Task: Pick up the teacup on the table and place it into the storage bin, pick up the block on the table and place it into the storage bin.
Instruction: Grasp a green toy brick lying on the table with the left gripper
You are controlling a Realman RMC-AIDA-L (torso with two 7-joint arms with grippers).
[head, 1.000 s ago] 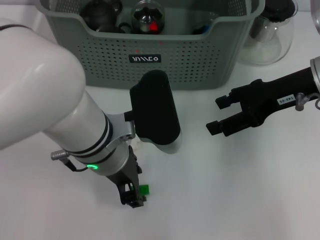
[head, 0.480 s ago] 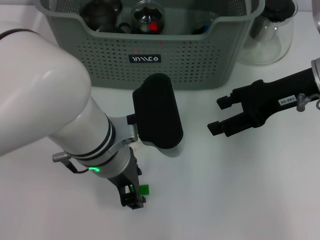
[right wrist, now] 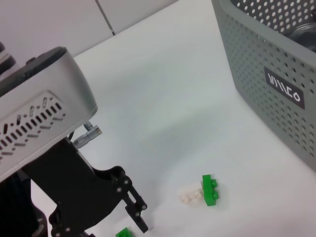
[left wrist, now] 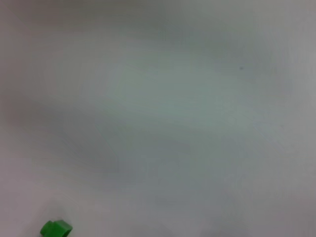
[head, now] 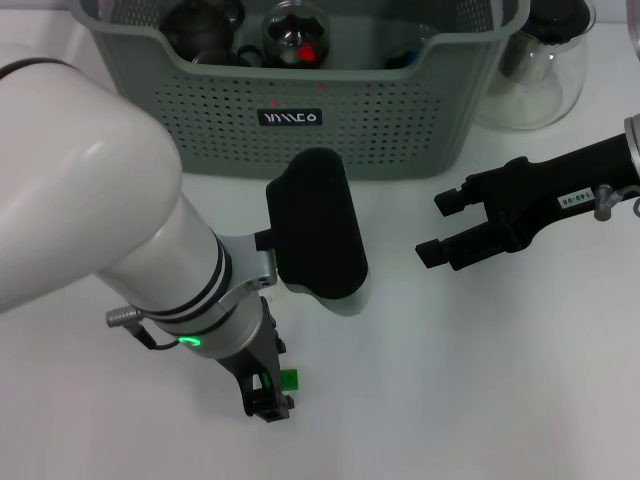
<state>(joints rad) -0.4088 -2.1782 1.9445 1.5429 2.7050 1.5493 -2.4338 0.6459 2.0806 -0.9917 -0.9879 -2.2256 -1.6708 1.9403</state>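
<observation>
A small green block [head: 289, 379] lies on the white table near its front edge; it also shows as the green block [left wrist: 56, 228] and the green block [right wrist: 123, 232]. My left gripper [head: 266, 397] points down right beside it, touching or nearly so. A second green block [right wrist: 210, 189] with a white piece attached lies further toward the storage bin [head: 300, 118], hidden under my left wrist in the head view. No teacup shows on the table; dark rounded vessels [head: 200, 25] sit inside the bin. My right gripper [head: 432, 230] hovers open and empty at the right.
A clear glass jug [head: 540, 60] stands right of the bin at the back. The black camera housing [head: 315, 225] on my left wrist hangs over the table in front of the bin. The bin wall [right wrist: 276, 84] fills the right wrist view's side.
My left arm has stayed in place, but its gripper has closed partway beside the green block. The block and the right arm have stayed put.
</observation>
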